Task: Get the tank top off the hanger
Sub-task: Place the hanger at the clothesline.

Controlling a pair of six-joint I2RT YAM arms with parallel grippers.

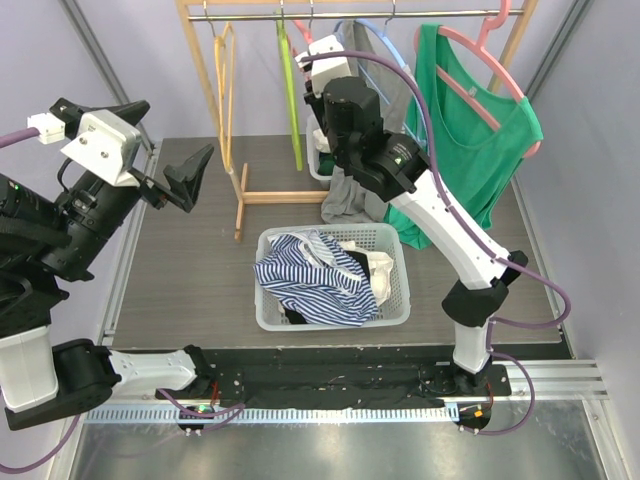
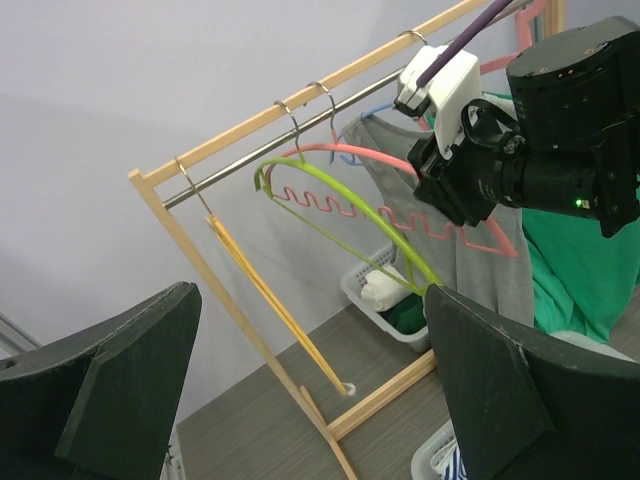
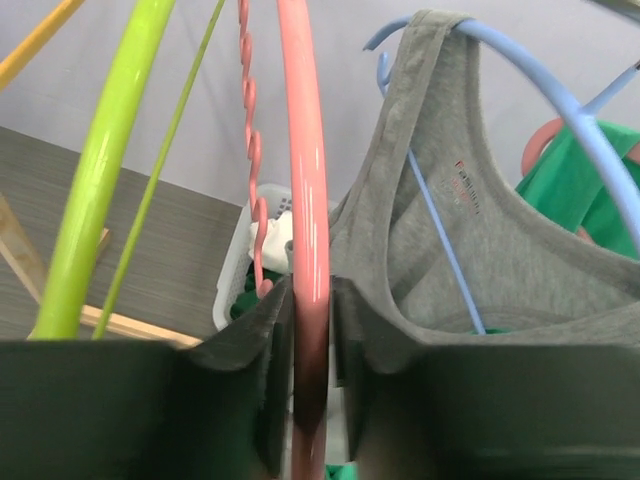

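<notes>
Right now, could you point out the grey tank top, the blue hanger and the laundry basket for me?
Grey tank top point(image 3: 520, 270), right wrist view, on the fabric below the neckline.
Blue hanger point(image 3: 560, 78), right wrist view, on its curved shoulder.
Laundry basket point(image 1: 395, 300), top external view, on its right wall.

The right hand point(image 3: 310, 340) has its open fingers around the pink hanger point(image 3: 305, 180), with the green hanger point(image 3: 100, 180) just beside, crowding the grey top's point(image 3: 480, 260) left side. On the rail point(image 1: 260, 17), the gap between yellow hanger point(image 1: 226, 90) and green hanger is open. The basket point(image 1: 398, 285) blocks the middle of the bench point(image 1: 190, 270); left of it lies open room.
</notes>
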